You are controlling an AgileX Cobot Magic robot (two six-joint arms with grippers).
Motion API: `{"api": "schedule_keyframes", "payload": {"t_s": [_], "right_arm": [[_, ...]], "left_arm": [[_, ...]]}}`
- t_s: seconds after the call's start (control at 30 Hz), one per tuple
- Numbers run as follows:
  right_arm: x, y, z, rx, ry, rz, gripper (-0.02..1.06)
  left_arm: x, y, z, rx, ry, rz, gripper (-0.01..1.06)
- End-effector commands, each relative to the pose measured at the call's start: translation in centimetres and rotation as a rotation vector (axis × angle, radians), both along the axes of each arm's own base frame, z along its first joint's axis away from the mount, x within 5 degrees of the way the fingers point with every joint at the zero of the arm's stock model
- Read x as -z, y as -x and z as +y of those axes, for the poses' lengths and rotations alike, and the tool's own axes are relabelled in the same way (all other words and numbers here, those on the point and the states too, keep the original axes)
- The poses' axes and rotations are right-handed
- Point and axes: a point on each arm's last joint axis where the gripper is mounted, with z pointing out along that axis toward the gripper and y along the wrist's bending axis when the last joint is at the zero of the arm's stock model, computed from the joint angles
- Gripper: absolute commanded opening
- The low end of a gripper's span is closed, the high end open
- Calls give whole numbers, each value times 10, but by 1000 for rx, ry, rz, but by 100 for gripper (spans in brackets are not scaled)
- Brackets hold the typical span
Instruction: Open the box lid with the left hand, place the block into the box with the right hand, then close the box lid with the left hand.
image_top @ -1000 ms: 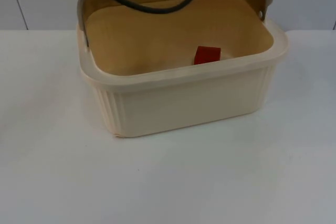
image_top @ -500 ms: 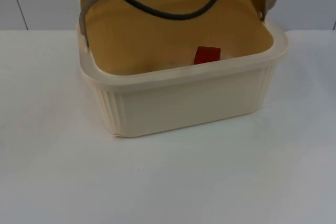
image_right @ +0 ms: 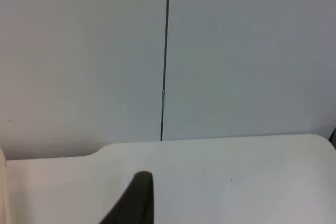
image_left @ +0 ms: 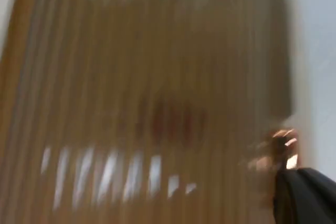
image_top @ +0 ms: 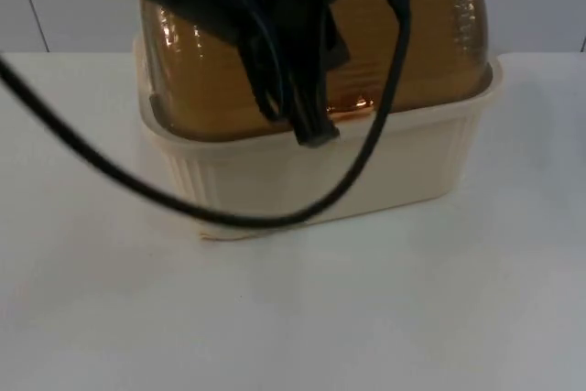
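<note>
Half a second ago the lid [image_top: 403,52] stood tipped back behind the box [image_top: 366,171] and the red block lay bare on the box floor; now the amber, ribbed lid has swung forward and down until its front edge sits at or just above the box's front rim. Over the front of the box the left gripper [image_top: 307,107] rides on the lid's front edge, though the jaws are lost in dark blur and I cannot tell whether they are clenched or released. Through the lid, in the left wrist view, a dim reddish patch is probably the block [image_left: 170,121], inside the box under the lid.

Off to the side of the box, the right gripper [image_right: 134,200] waits above the bare desk [image_right: 236,177], facing the grey partition wall [image_right: 236,51]; the state of its jaws cannot be made out either.

By my judgement the closing is almost done. Being thin, stiff plastic on side hinges, the lid looks light and smooth, perhaps slippery. It is best handled at the middle of its front edge and eased down, not dropped.
</note>
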Motion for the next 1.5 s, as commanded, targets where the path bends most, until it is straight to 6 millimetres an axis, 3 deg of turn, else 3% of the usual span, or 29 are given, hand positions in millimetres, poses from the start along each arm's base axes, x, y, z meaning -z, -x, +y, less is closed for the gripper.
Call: {"api": "schedule_keyframes", "payload": {"t_s": [0.0,0.27,0.4,0.47,0.6,0.63,0.73,0.77,0.9,1.13,1.3,1.47], "right_arm": [[-2,2,0,-2,12,-16,105],[-9,12,1,-1,19,-47,105],[-12,18,1,4,36,-59,105],[-13,19,1,4,37,-63,105],[-15,23,1,4,38,-75,105],[-15,23,1,4,38,-75,105],[-15,23,1,4,38,-75,105],[-15,23,1,4,38,-75,105],[-15,23,1,4,38,-77,105],[-16,23,2,3,30,-94,105],[-17,22,2,5,21,-100,105],[-17,22,2,5,21,-100,105]], "left_arm": [[-2,14,-3,5,87,-65,0],[-28,26,-8,-143,450,-119,0],[-69,37,3,-276,794,-29,0],[-78,41,8,-284,823,-19,0],[-131,56,39,-299,885,-23,0],[-131,56,39,-299,885,-23,0],[-175,39,84,-439,917,1,0],[-175,39,84,-439,917,1,0],[-202,18,141,-617,903,-41,0],[-208,7,192,-733,900,29,0],[-193,3,215,-803,886,143,0],[-191,2,232,-861,834,96,0]]}}
